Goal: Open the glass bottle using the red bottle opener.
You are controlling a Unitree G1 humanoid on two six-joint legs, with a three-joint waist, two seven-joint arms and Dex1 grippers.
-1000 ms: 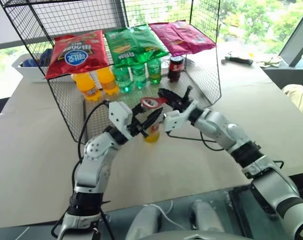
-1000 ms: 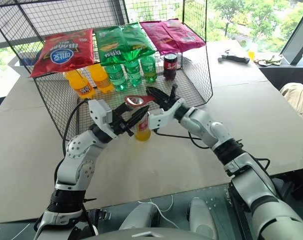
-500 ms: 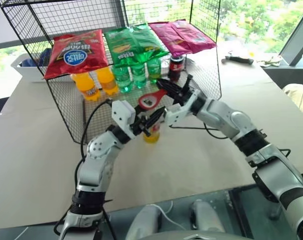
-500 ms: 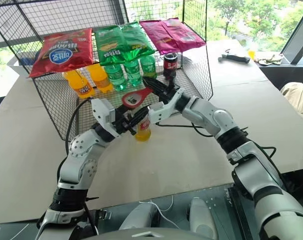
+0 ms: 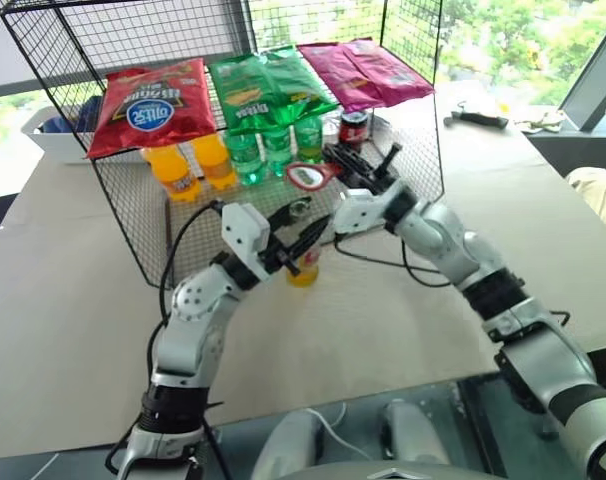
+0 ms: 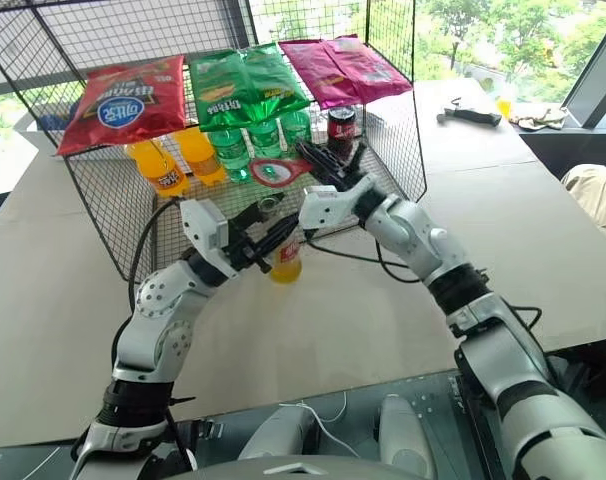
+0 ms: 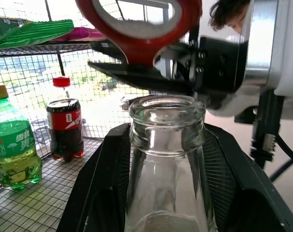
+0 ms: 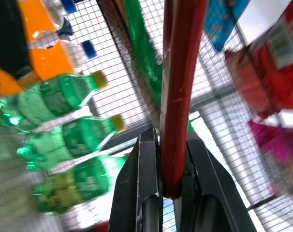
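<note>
Two sets of fingers grip: left, the glass bottle; right, the red bottle opener.

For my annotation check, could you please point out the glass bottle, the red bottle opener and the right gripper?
glass bottle (image 7: 167,145), left wrist view, on its clear neck.
red bottle opener (image 5: 309,177), left eye view, on its ring head.
right gripper (image 8: 171,186), right wrist view, between its fingertips at the opener's handle.

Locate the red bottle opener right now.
The red bottle opener is pinched in the right gripper, raised just above the glass bottle, in front of the green bottles.
</note>
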